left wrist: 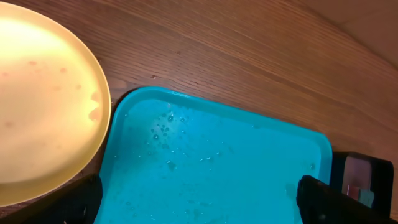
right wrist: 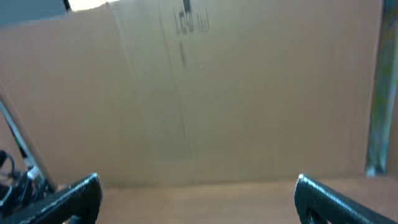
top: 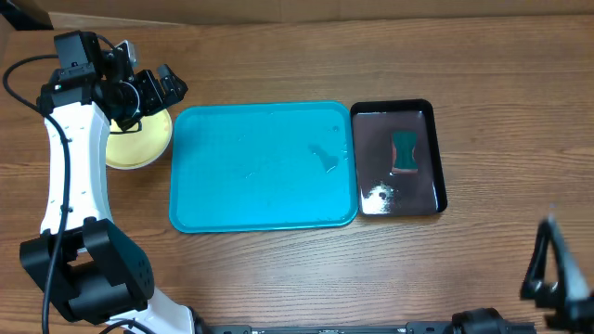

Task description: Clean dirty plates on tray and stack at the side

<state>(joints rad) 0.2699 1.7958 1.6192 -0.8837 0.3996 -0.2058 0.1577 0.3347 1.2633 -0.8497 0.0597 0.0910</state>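
The turquoise tray [top: 263,167] lies in the middle of the table with nothing on it but water droplets [left wrist: 163,132]. A pale yellow-green plate [top: 139,139] rests on the wood just left of the tray, close to its rim; in the left wrist view the plate [left wrist: 43,106] shows faint spots. I cannot tell whether anything lies beneath it. My left gripper [top: 165,88] hovers open over the plate's far edge and the tray's left end [left wrist: 199,193], holding nothing. Near the front right corner, my right gripper [top: 552,269] is open and empty, facing a cardboard wall [right wrist: 198,186].
A glossy black tray [top: 399,160] sits against the turquoise tray's right side and holds a green sponge [top: 406,153] and some wetness. Its corner shows in the left wrist view [left wrist: 364,180]. Cardboard walls [right wrist: 249,87] stand behind the table.
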